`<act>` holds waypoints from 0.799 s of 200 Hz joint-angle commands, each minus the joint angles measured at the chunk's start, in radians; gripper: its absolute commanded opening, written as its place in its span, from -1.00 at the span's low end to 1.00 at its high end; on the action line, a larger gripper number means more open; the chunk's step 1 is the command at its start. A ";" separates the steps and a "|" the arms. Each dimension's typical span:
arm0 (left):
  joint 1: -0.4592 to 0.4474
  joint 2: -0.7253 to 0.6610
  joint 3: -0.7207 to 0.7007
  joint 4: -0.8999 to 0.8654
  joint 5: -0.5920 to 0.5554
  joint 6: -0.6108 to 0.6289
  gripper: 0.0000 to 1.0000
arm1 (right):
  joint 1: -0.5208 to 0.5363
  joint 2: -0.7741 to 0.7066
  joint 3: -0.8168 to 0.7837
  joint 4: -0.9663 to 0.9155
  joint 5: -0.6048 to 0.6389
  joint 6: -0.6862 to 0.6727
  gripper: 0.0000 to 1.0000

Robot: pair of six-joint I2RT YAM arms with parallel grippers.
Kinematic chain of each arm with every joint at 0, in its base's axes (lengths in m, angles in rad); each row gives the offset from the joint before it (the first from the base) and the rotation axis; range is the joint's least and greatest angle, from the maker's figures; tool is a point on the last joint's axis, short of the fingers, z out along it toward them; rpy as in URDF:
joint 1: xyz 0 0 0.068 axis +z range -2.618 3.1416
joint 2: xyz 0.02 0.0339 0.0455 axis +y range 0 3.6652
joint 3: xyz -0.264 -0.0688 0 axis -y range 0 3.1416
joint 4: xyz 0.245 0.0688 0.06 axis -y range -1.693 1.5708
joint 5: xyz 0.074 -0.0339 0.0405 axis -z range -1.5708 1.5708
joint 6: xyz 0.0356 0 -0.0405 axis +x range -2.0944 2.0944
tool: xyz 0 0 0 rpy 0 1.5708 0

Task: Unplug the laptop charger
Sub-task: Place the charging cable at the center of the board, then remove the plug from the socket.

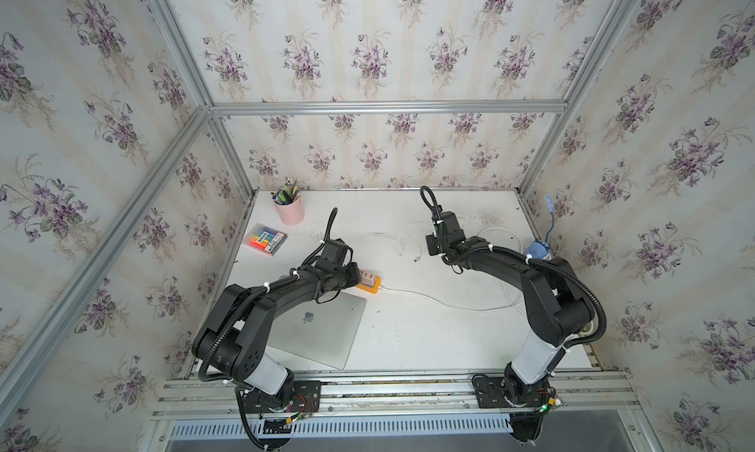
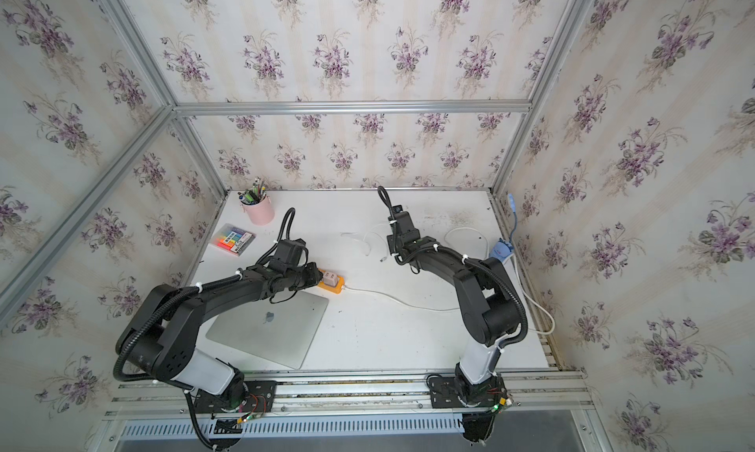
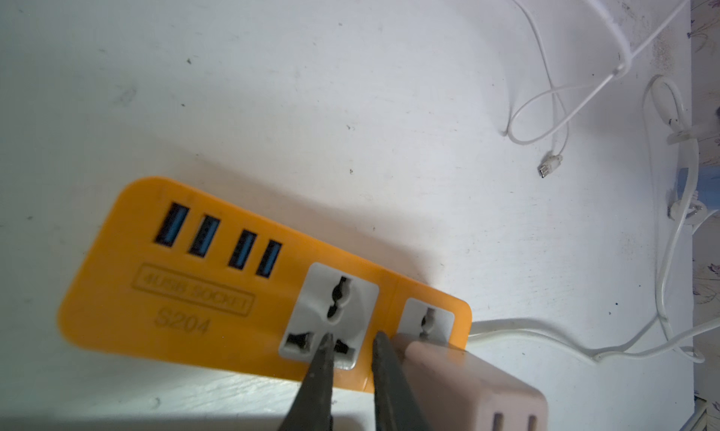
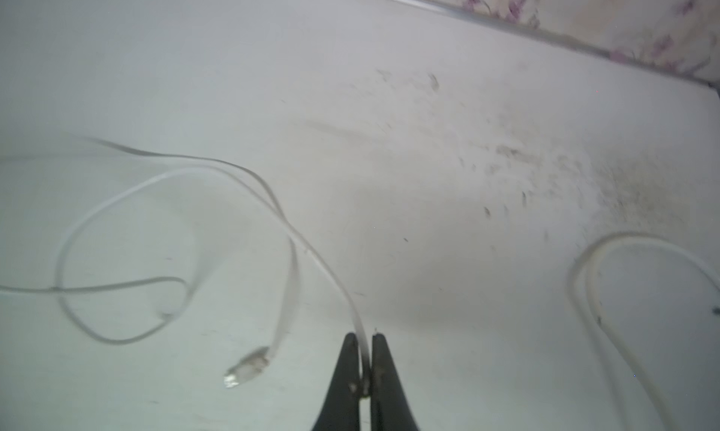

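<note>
Your laptop charger (image 3: pixel 467 382) looks still seated on the orange power strip (image 3: pixel 187 292), over its end socket (image 3: pixel 428 318), so the pull itself is left to do. Your left tool (image 3: pixel 353 335) stands narrowly apart beside the charger, not around it (it seems to brush the charger's side). Your right tool (image 4: pixel 364 337) is clamped on the thin white cable (image 4: pixel 323 261), whose connector (image 4: pixel 247 366) is plugged into nothing.

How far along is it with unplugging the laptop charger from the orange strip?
Not unplugged yet. Done: only that the connector of the thin white cable lies loose on the table. In hand: the right gripper is shut on that cable; the left gripper, jaws slightly apart, sits beside the laptop charger, not around it. Left: grip the charger and pull it off the orange power strip, where it still sits.
</note>
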 commanded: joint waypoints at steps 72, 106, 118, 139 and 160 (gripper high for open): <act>0.000 -0.026 0.023 -0.045 -0.018 0.015 -0.59 | -0.175 0.171 0.072 -0.094 -0.061 0.045 -1.00; 0.001 -0.021 0.024 -0.042 -0.016 0.014 -0.58 | -0.174 0.168 0.076 -0.095 -0.094 0.038 -0.61; 0.000 -0.016 0.026 -0.040 -0.015 0.015 -0.58 | -0.171 0.134 0.058 -0.085 -0.111 0.037 -0.32; 0.000 -0.012 0.024 -0.033 -0.012 0.012 -0.58 | -0.135 0.051 0.022 -0.064 -0.090 0.007 -0.06; 0.001 -0.012 0.025 -0.032 -0.014 0.011 -0.58 | -0.044 -0.048 0.001 -0.075 0.014 -0.030 0.07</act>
